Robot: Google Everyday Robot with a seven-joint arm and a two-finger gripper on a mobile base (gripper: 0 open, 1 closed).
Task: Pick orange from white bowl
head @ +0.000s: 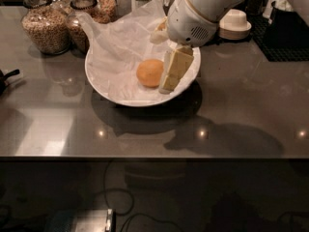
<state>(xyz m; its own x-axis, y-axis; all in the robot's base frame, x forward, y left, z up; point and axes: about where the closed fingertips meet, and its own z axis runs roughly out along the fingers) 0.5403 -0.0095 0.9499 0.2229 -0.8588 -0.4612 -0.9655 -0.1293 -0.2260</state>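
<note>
A: Location of orange?
B: Inside white bowl, resting on crinkled white paper that lines it. Slightly right of bowl centre. Sitting on paper, not raised off it.

A: Position of claw?
B: Above same bowl, reaching in from upper right. Cream-coloured, tilted, tip above paper close to right-hand rim. Higher than orange, on its right. Touching skin or apart: cannot tell.

A: Spread, pressed together, or pinching?
B: Spread wide. Whether starting to close: cannot tell from this angle. Noted also that orange lies to left of claw and shows its full round outline except at right edge.

A: Arm?
B: White arm housing hanging over bowl's upper right rim, hiding a stretch of rim and paper there.

A: Bowl placement?
B: Flat on glossy grey worktop, roughly mid-surface. Dark shadow beneath and trailing off to right. Paper standing up past far-left rim in a peak.

A: Surroundings?
B: Glass jars of grain at upper left, behind bowl; nearest one just beside raised paper corner. Stack of small white bowls at upper right, behind arm, apart from large bowl. Black mesh mat at far right. Small black object at left edge, cut off by frame; identity unclear.
</note>
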